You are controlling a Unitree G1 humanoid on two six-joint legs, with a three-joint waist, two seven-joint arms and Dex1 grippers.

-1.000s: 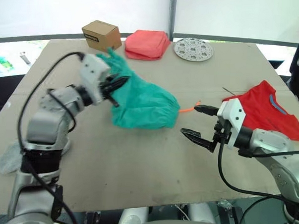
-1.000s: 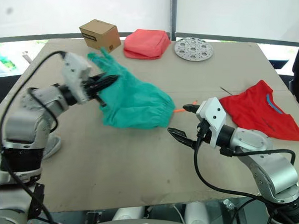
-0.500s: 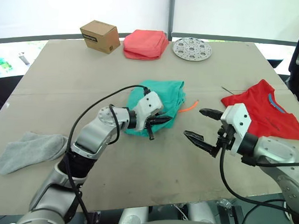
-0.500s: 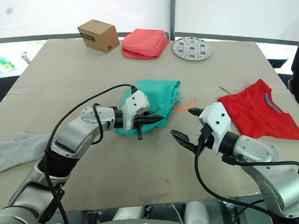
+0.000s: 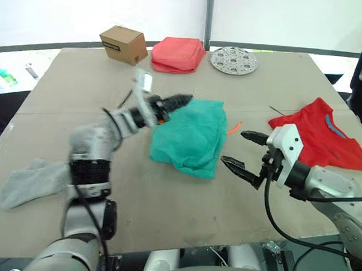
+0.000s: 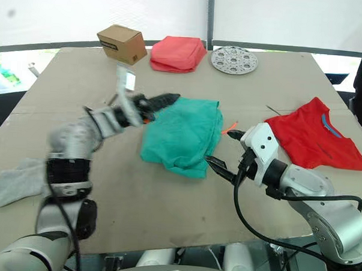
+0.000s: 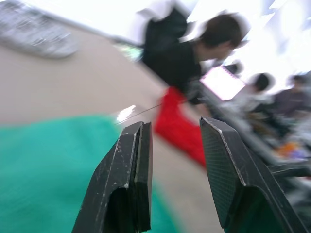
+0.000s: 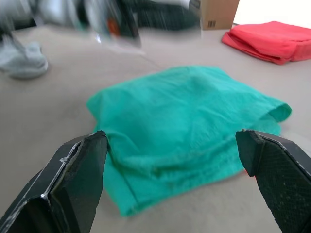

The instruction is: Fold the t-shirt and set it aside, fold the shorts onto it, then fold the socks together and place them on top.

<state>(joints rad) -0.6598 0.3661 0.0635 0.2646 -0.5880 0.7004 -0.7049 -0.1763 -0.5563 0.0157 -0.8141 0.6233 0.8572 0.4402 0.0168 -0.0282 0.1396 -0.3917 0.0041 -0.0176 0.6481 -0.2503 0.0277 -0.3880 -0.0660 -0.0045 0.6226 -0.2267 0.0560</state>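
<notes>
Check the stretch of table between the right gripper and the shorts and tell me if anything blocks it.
Nothing visible blocks it. The right gripper hangs open just beside the shorts, with only bare table between them. The orange drawstring lies off to the far side of that gap.

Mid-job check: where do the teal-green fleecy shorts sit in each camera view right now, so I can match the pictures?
Left eye view: teal-green fleecy shorts, table centre.
Right eye view: the shorts, centre, near the orange drawstring cord.
Left wrist view: the shorts, behind the fingers.
Right wrist view: the shorts, between the fingers.
Shared landmark, except in the right wrist view: bright red t-shirt.
</notes>
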